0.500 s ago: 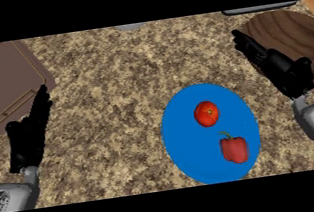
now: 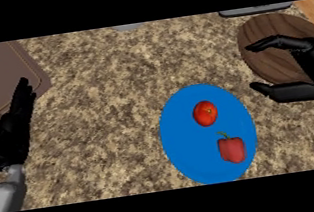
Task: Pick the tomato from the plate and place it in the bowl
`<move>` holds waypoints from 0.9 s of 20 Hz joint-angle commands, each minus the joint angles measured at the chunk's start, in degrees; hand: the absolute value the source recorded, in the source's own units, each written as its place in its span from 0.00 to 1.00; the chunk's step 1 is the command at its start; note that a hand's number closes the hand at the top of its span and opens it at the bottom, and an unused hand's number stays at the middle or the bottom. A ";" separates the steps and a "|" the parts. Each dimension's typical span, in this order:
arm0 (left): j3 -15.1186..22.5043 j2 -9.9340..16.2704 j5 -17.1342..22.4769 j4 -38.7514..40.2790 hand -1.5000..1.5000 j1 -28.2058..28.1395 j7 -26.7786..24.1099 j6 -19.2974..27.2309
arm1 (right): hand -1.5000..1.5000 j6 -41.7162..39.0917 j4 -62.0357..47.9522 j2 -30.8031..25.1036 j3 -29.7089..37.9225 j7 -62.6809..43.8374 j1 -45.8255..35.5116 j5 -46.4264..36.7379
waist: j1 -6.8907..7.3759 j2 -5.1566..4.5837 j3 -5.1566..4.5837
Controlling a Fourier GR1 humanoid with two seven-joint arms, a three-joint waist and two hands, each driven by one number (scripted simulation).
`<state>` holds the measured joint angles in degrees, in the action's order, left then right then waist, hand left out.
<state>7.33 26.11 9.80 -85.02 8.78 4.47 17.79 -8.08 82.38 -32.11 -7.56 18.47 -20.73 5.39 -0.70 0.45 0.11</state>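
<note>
Currently the tomato [image 2: 205, 113] is seen on the blue plate [image 2: 183, 139], beside a red pepper [image 2: 232, 149]. Nothing is held: the right hand [image 2: 306, 73] is spread over the wooden bowl [image 2: 269, 36], and the left hand [image 2: 10, 131] is rested open at the bench's [image 2: 112, 84] left.

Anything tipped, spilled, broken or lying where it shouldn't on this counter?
Nothing stands out. The tomato and a red pepper lie apart on the blue plate, nothing spilled. The brown bowl sits at the right, partly behind the open right hand. The left hand rests open at the left edge.
</note>
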 commanded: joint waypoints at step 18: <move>-6.88 -2.46 -2.06 -3.21 0.50 1.58 4.63 -6.69 | 0.00 -0.74 5.39 0.42 8.34 9.60 12.81 -9.29 | 0.66 -0.44 -0.12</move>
<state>1.03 24.29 8.70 -88.98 7.33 6.68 11.35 -8.18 85.21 -31.51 0.59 34.25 -4.06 -2.35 -0.04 0.05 0.00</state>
